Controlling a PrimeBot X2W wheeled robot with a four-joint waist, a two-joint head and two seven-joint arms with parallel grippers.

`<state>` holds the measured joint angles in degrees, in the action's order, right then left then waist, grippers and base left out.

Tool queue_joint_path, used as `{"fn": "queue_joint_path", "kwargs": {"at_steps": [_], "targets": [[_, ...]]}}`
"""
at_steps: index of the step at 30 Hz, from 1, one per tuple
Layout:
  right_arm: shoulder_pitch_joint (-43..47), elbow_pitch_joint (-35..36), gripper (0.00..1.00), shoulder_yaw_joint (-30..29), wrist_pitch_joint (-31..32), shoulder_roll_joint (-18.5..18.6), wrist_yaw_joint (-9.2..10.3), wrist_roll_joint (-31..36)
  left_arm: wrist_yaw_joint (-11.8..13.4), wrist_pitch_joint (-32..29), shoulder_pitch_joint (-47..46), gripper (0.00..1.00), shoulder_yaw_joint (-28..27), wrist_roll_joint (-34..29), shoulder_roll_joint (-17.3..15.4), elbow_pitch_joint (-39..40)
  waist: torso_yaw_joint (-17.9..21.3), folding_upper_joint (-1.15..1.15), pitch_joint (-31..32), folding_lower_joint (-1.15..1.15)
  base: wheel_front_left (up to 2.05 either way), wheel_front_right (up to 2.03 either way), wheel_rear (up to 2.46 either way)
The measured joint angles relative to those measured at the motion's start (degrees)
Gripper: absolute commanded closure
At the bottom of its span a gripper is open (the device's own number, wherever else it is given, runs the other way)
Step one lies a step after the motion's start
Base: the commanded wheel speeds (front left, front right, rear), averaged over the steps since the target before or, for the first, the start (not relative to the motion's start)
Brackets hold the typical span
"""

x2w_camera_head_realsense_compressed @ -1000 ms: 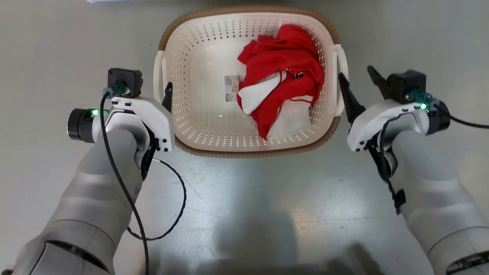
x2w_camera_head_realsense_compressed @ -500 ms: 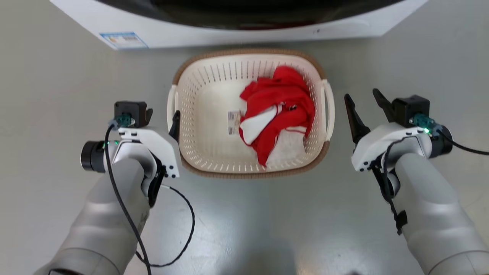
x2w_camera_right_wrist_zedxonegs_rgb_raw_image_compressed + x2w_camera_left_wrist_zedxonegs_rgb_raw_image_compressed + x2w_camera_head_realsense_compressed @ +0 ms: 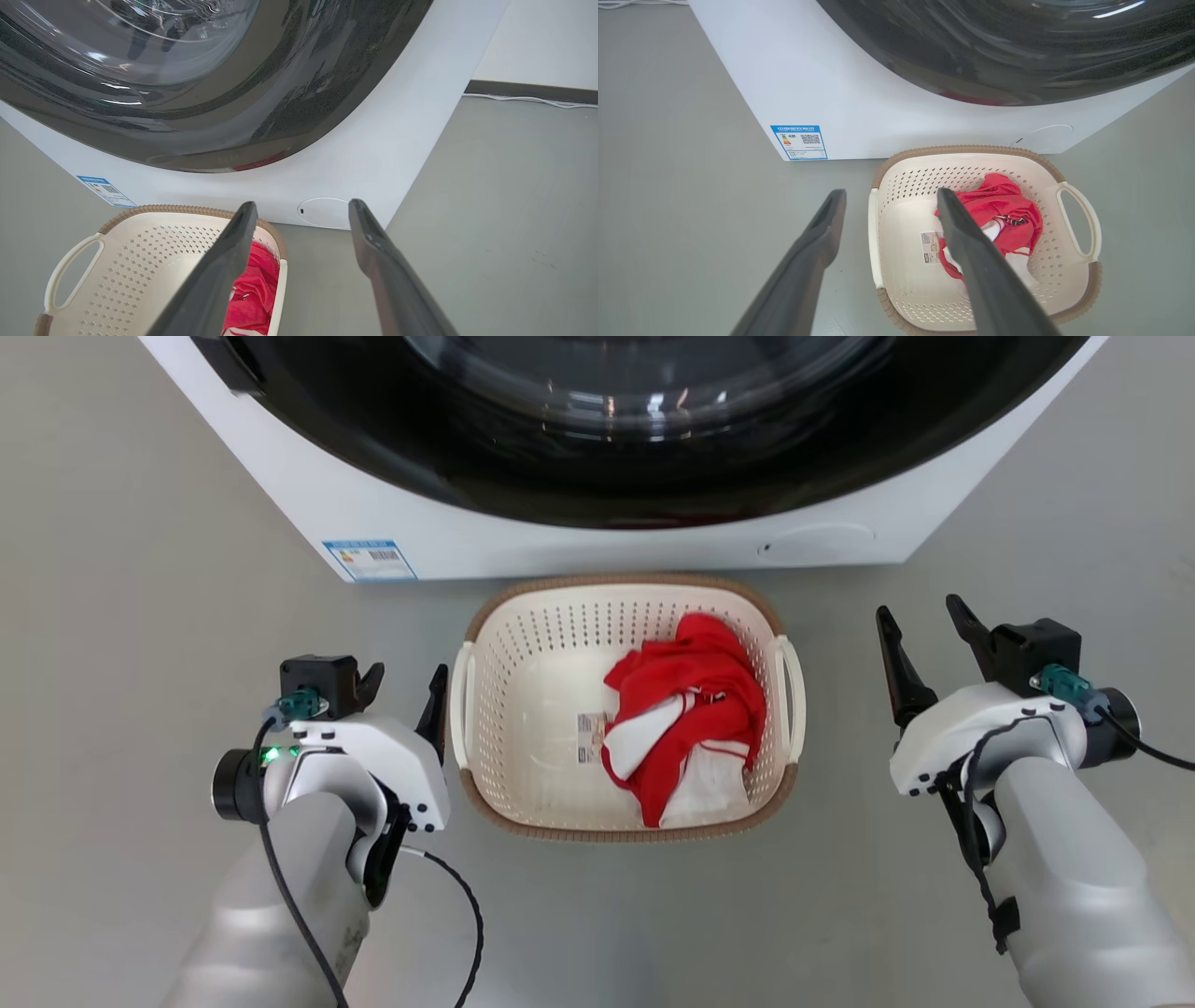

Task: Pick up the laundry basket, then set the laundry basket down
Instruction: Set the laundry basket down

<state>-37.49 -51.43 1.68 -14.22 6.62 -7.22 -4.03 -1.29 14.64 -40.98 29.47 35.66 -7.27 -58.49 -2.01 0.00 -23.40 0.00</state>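
Observation:
The laundry basket (image 3: 532, 709) is cream-white and perforated, with a brown rim, and stands on the grey floor just in front of a washing machine. Red and white clothes (image 3: 691, 709) lie in its right half, beside a small label (image 3: 590, 737). My left gripper (image 3: 406, 677) is open just outside the left handle (image 3: 459, 709), holding nothing. My right gripper (image 3: 918, 611) is open a short way off the right handle (image 3: 794, 695), with floor between them. In the left wrist view the basket (image 3: 901, 233) lies below my open left gripper (image 3: 892, 192). In the right wrist view it (image 3: 140, 261) sits lower left of my open right gripper (image 3: 302, 204).
A large white washing machine (image 3: 560, 546) with a dark round door (image 3: 644, 420) stands right behind the basket. Bare grey floor (image 3: 140, 616) spreads to either side and in front. A white cable (image 3: 532, 99) runs along the wall base at the far right.
The head view has risen and tilted up, bringing the washing machine in and making the basket look smaller. Both grippers stayed open and now sit higher and farther from the handles.

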Motion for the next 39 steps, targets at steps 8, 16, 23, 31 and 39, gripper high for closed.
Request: {"fn": "queue_joint_path", "kwargs": {"at_steps": [8,16,23,31,39], "targets": [[4.2,4.3,0.0,-1.2,0.0,0.2,0.0,0.6,0.0,0.0,5.1,0.0,-4.8,-1.9,-0.6,5.8,-0.3,0.0,4.6,0.0,0.0,0.0,0.0],[10.8,7.7,0.0,-2.1,0.0,0.3,0.0,0.6,-0.2,0.0,12.4,0.0,-9.3,-4.7,-0.8,10.6,-0.4,0.0,10.8,0.0,0.0,0.0,0.0],[16.5,12.1,0.0,-3.4,0.0,0.2,0.0,0.6,-0.2,0.0,18.8,0.0,-12.6,-7.1,-0.8,14.8,-0.3,0.0,15.5,0.0,0.0,0.0,0.0],[22.1,17.1,0.0,-3.6,0.0,-0.2,0.0,0.4,-0.2,0.0,25.2,0.0,-16.6,-8.7,-0.5,19.7,-0.4,0.0,19.1,0.0,0.0,0.0,0.0],[27.5,22.0,0.0,-4.4,0.0,-0.8,0.0,0.0,0.5,0.0,31.5,0.0,-21.9,-10.5,0.3,26.1,-0.5,0.0,22.0,0.0,0.0,0.0,0.0]]}}
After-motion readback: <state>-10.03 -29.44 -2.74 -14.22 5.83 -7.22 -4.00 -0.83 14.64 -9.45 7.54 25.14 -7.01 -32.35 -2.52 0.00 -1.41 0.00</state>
